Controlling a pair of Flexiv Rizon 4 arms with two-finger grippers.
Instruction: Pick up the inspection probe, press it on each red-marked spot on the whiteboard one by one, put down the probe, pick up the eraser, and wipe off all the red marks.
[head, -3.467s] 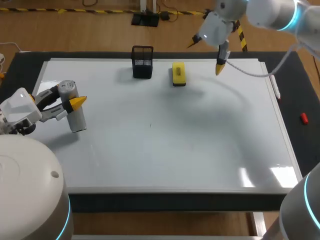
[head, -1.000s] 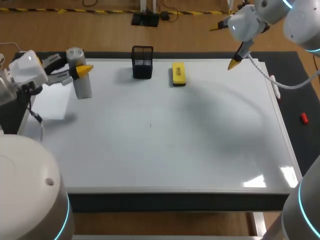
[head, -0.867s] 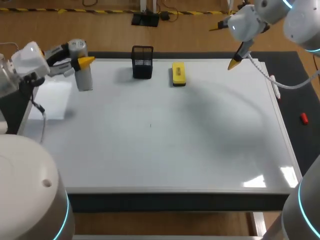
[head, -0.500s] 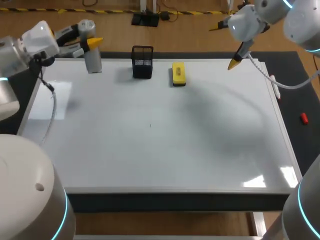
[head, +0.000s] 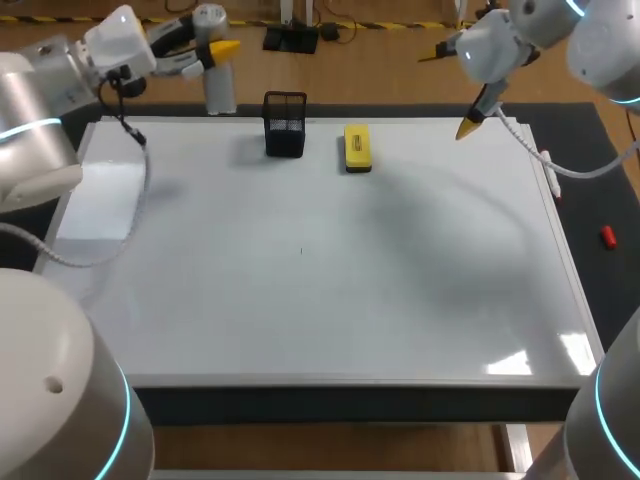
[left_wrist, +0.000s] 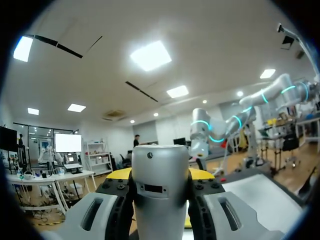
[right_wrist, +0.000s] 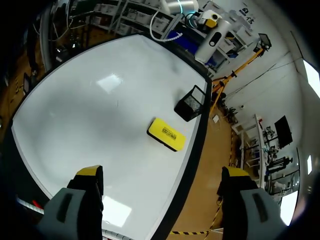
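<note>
left gripper (head: 215, 52) grasps the probe (head: 218, 85) beside the holder (head: 285, 125), likely the put-down step, lowering it upright next; right gripper (right_wrist: 162, 172) released.

Whiteboard (head: 300, 300) with eraser (head: 357, 147), mesh holder (head: 285, 125)

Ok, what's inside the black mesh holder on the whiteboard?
Nothing shows inside the black mesh holder; only its mesh. Its front wall covers part of the floor.

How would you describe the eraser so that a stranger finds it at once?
Look along the far edge of the whiteboard. A black mesh cup stands there, and just right of it lies the eraser. It alone is a flat yellow block.
</note>
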